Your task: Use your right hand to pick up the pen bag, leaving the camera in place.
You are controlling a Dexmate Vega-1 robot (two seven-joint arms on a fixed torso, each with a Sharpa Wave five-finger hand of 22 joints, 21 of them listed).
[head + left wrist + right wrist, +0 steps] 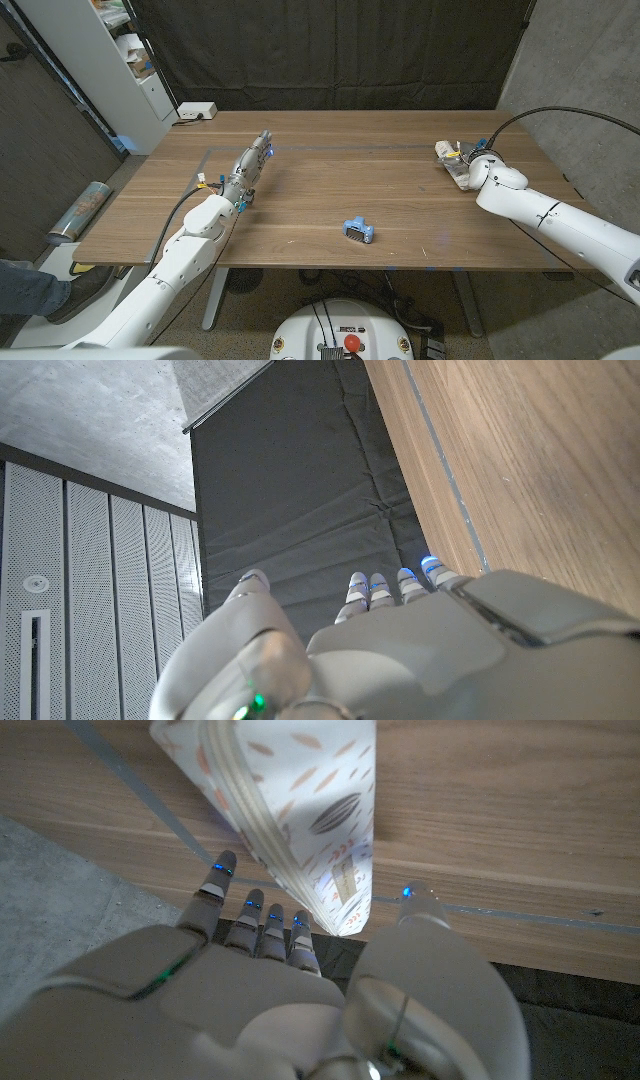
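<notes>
The pen bag (449, 157) is a white pouch with a printed pattern, lying at the table's far right. My right hand (467, 168) is right at it. In the right wrist view the pen bag's (300, 810) near end sits between the straight fingers (262, 920) and the thumb (421, 904), which stand apart on either side of it. The camera (358, 231), small and blue, lies alone near the front middle of the table. My left hand (252, 160) reaches out over the table's left part with straight fingers, holding nothing; it appears as the left hand (400, 650) in its wrist view.
A white shelf unit (110, 60) stands at the back left with a white box (195, 111) beside it on the table. A black curtain hangs behind the table (330, 180). A person's leg and shoe (40, 287) show at the lower left.
</notes>
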